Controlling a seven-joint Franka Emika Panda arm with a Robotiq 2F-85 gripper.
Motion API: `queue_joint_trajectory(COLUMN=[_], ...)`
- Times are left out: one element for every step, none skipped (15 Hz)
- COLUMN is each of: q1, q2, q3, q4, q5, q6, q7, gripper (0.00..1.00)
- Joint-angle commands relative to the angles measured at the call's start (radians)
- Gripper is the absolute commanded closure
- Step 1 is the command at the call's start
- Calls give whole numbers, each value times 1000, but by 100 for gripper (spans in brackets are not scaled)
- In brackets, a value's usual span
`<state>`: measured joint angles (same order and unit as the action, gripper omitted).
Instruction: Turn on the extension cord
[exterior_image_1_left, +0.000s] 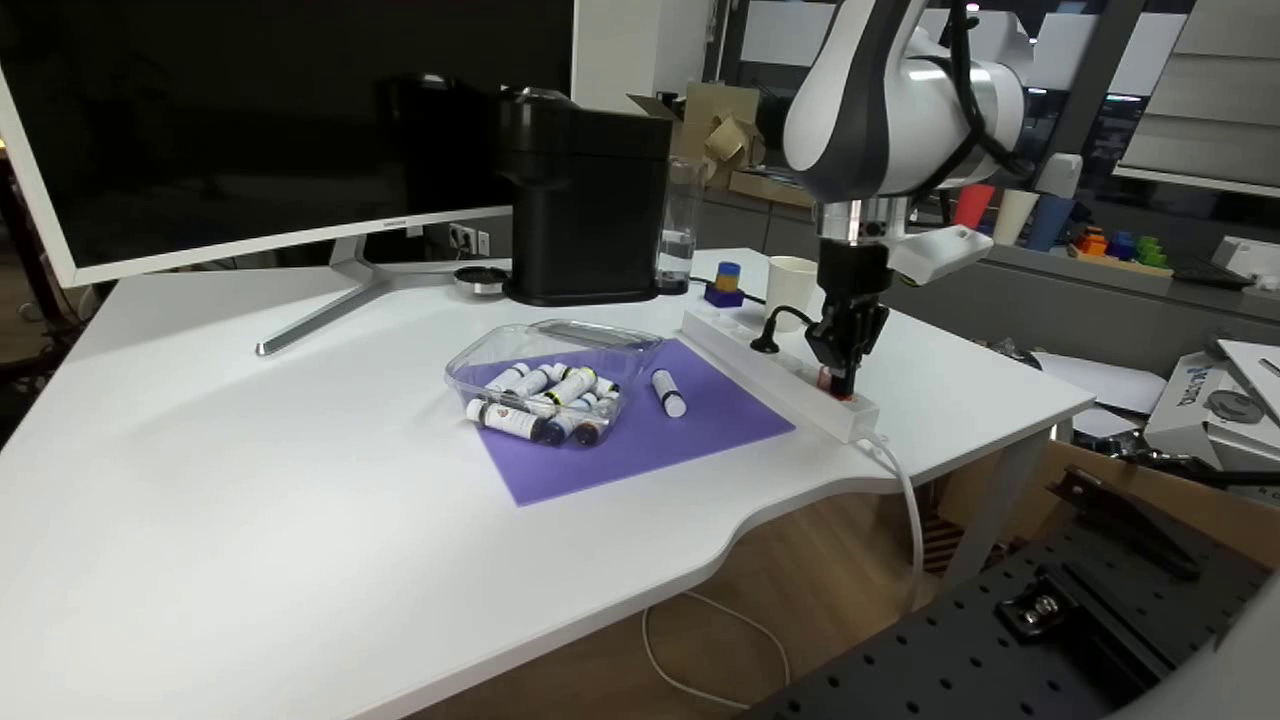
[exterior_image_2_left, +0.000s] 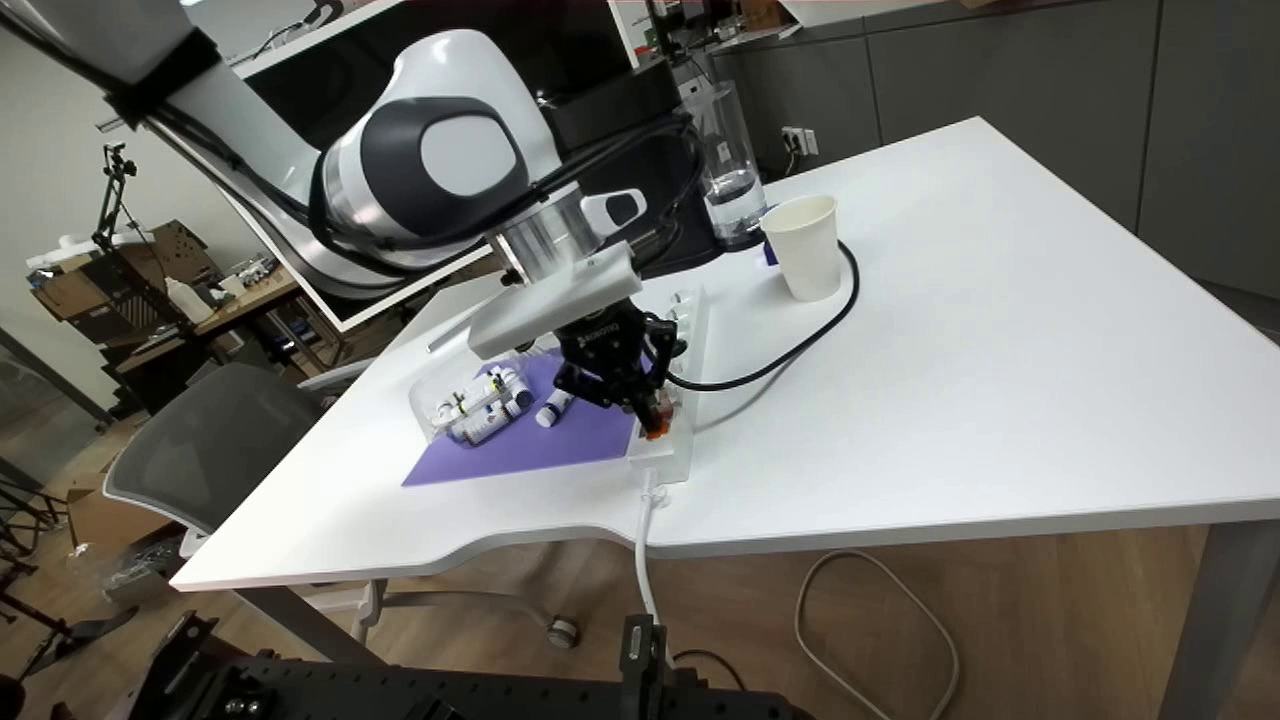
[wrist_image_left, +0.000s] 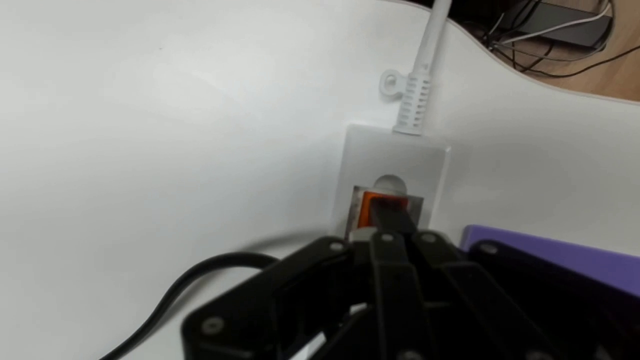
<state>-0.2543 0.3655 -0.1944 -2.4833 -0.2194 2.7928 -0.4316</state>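
Note:
The extension cord (exterior_image_1_left: 765, 378) is a long white power strip lying on the table, also in an exterior view (exterior_image_2_left: 668, 462) and the wrist view (wrist_image_left: 400, 155). Its white cable (wrist_image_left: 432, 35) leaves the near end and hangs over the table edge. A red-orange switch (wrist_image_left: 366, 210) sits near that end, inside a clear frame. My gripper (exterior_image_1_left: 843, 385) points down over the switch with its fingers together and holds nothing visible. In the wrist view the fingertips (wrist_image_left: 392, 217) cover much of the switch and appear to touch it. How far it is pressed is hidden.
A black plug (exterior_image_1_left: 765, 343) is in the strip behind my gripper; its black cable (exterior_image_2_left: 790, 355) curves past a white cup (exterior_image_2_left: 805, 250). A purple sheet (exterior_image_1_left: 640, 465) with a clear box (exterior_image_1_left: 465, 372) of small bottles lies beside the strip. A black machine (exterior_image_1_left: 590, 200) stands behind.

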Motion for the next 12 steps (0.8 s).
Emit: queue_joint_trajectory(q1=[-21,-25,-27,-33,-38,-49,-62,-86,-110,-138,-176,-208], q2=[17,22,26,33,36,43,50,59,66,75,85,96], q3=[6,9,11,16,19,28,40,61,83,108,142,168], q4=[23,25,27,31,34,39,43,51,58,67,80,94], q5=[-16,-13,-12,-6,-3,8,20,44,68,101,148,195], q6=[2,5,9,13,17,21,24,19,13,4,-15,-36], q7=[-20,-27,-31,-37,-42,-53,-69,-92,-117,-147,-192,-235], gripper=[100,100,100,100,100,100,100,100,100,100,100,100])
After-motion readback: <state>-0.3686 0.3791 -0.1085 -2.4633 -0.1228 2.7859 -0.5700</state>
